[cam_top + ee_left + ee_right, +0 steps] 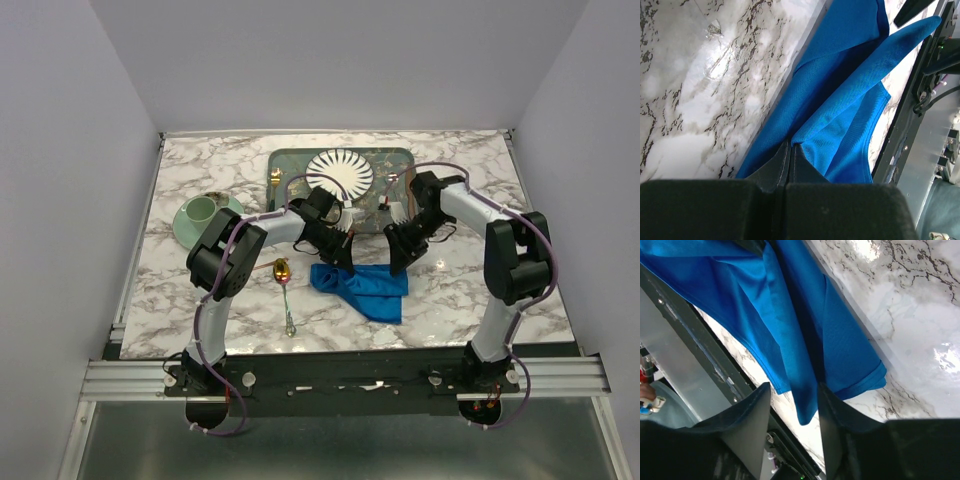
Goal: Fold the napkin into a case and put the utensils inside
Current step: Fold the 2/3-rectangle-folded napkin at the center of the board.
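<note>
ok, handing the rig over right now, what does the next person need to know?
Left claw: shut on an edge of the bright blue cloth napkin.
Right claw: open, with a napkin corner between its fingers, not pinched.
Napkin: loosely bunched on the marble table, in front of the grey-green patterned tray. No case formed yet.
Small spoon with gold bowl and thin silvery handle: on the table left of the napkin, untouched.
Copper-pink fork: I can't pick it out in these views.
Left to do: fold the napkin into a case, then put both utensils inside.
</note>
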Controlling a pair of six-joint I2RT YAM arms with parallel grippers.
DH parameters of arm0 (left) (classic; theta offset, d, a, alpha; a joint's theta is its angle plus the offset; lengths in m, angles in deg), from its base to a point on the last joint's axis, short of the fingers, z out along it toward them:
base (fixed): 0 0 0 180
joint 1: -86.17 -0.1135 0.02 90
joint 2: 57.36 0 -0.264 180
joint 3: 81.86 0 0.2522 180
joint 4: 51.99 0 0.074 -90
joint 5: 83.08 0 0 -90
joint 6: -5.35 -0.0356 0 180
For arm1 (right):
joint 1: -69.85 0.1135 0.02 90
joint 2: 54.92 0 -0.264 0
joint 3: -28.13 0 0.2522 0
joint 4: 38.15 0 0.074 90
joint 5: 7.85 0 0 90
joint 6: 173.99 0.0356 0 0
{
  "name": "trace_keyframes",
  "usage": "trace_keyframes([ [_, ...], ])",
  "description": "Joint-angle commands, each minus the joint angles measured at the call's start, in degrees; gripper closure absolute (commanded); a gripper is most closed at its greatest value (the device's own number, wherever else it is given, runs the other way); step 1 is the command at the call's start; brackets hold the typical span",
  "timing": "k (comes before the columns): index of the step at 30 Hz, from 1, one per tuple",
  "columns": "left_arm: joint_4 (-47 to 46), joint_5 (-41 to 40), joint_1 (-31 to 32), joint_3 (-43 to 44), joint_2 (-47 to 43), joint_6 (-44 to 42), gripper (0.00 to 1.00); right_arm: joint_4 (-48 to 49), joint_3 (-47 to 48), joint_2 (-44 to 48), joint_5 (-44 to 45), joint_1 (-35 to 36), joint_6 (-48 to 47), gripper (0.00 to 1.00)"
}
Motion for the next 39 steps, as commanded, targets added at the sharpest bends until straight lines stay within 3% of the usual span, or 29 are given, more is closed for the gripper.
trace_keyframes([
  [1, 0.0, 1.2, -0.3, 0.2, 0.7, -0.8, 1.00, 0.7, -1.4, -1.7, 0.7, 0.2, -2.8, 0.55],
  [4, -0.5, 2.0, -0.2, 0.1, 0.6, -0.6, 1.00, 0.9, -1.7, -2.2, 0.9, 0.2, -3.5, 0.71],
  [5, -0.7, 2.1, -0.3, 0.1, 0.4, -0.5, 1.00, 0.8, -1.7, -2.4, 0.9, 0.2, -3.6, 0.79],
  [6, -0.9, 2.3, -0.3, 0.0, 0.3, -0.5, 1.00, 0.9, -1.6, -2.7, 1.0, 0.2, -3.7, 0.97],
  [7, -2.3, 3.0, -0.3, -0.7, -0.6, -0.5, 0.97, 1.0, -1.5, -2.9, 1.0, 0.2, -3.3, 0.99],
  [8, -3.4, 4.1, -0.3, -1.2, -1.4, -0.5, 0.90, 1.3, -1.5, -2.8, 1.1, 0.2, -3.0, 0.99],
  [9, -4.6, 4.6, -0.5, -1.9, -2.5, -0.3, 0.75, 1.5, -1.6, -2.9, 1.2, 0.2, -2.8, 0.99],
  [13, -8.4, 5.4, -0.5, -5.0, -9.7, -0.4, 0.57, 2.8, -1.8, -4.0, 1.2, 0.3, -0.4, 0.99],
  [16, -6.0, 3.7, -0.7, -5.8, -13.9, -2.8, 0.51, 3.5, -1.4, -5.1, 1.4, 0.2, 1.3, 0.99],
  [21, 3.4, -0.1, -1.5, -5.6, -18.5, -12.1, 0.48, 4.1, -0.6, -5.1, 1.2, 0.2, 3.2, 0.99],
  [22, 7.6, -1.2, -1.5, -5.4, -19.5, -17.2, 0.47, 4.6, -0.4, -5.1, 1.2, 0.3, 4.0, 0.99],
  [28, 19.2, -5.1, -1.5, -5.7, -23.1, -28.7, 0.32, 4.8, 0.5, -5.1, 0.8, 0.1, 5.1, 0.99],
  [33, 21.0, -9.2, -1.4, -6.6, -24.2, -31.3, 0.32, 5.2, 1.4, -6.2, 1.5, 0.1, 6.2, 0.99],
  [39, 22.5, -15.1, -1.2, -7.2, -22.8, -33.8, 0.43, 6.1, 2.3, -8.0, 3.5, 0.1, 8.3, 0.99],
])
